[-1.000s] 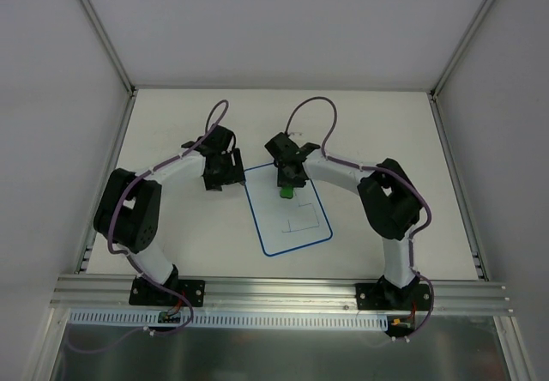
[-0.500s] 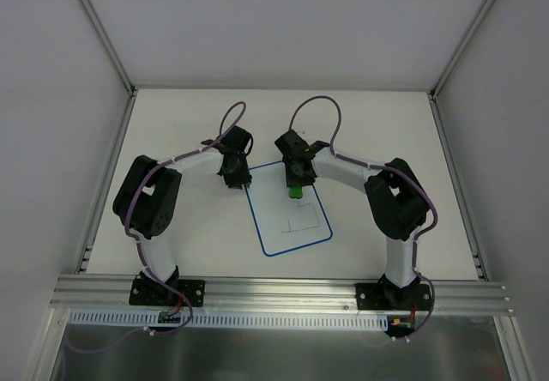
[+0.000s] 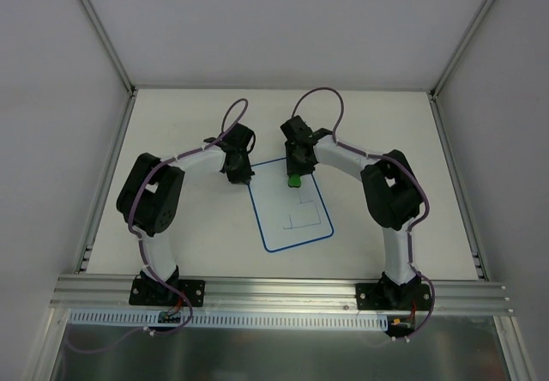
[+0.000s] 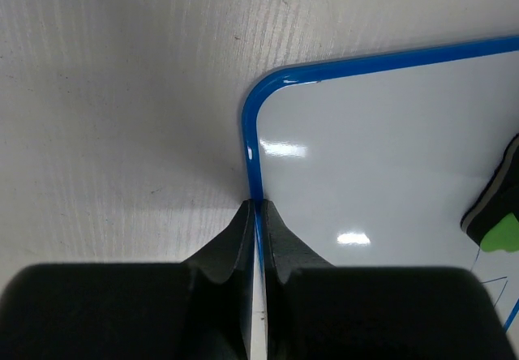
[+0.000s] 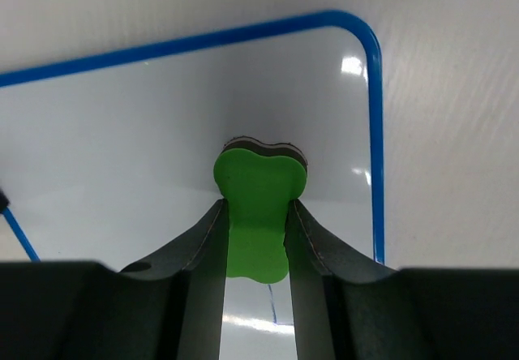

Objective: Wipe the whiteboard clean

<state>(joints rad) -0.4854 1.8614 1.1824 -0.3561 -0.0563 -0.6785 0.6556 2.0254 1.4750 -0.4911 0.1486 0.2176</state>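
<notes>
Wiping looks under way: on the whiteboard (image 3: 290, 205) lying mid-counter (image 3: 386, 123), the left end effector (image 4: 257, 207) sets its closed tips on the left border (seemingly steadying it), while the right end effector (image 5: 257, 206) clamps the green eraser (image 5: 259, 183) near the far edge, and next needs a nearward sweep over the drawn lines (image 3: 296, 220).

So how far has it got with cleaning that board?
Early on, it seems. Done: the right tool grips the green eraser, and the left tool pinches the whiteboard at its edge. In hand: the eraser sits at the board's far end. Left: the thin drawn lines nearer the arms are not yet wiped.
</notes>
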